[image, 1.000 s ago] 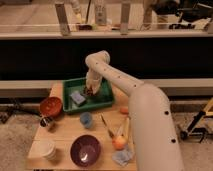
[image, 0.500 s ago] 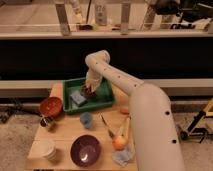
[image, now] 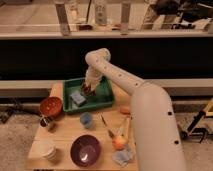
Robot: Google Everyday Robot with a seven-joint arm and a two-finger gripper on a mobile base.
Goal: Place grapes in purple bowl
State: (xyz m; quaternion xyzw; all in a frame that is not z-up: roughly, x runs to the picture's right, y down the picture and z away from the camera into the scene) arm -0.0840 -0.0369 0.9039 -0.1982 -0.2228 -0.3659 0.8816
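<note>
My gripper [image: 87, 90] reaches down into the green tray [image: 107, 97] at the back of the wooden table. A small dark reddish clump, which looks like the grapes [image: 86, 92], sits right at its tip, but I cannot tell whether it is held. The purple bowl [image: 85, 150] stands empty at the table's front edge, well in front of the tray and apart from the gripper.
A blue sponge [image: 77, 98] lies in the tray. An orange-red bowl [image: 51, 106] stands left, a small blue cup [image: 86, 119] mid-table and a white cup [image: 47, 148] front left. An orange-yellow fruit [image: 118, 143] and utensils lie front right. My arm spans the right side.
The gripper has stayed about in place inside the green tray. Nothing else on the table has moved.
</note>
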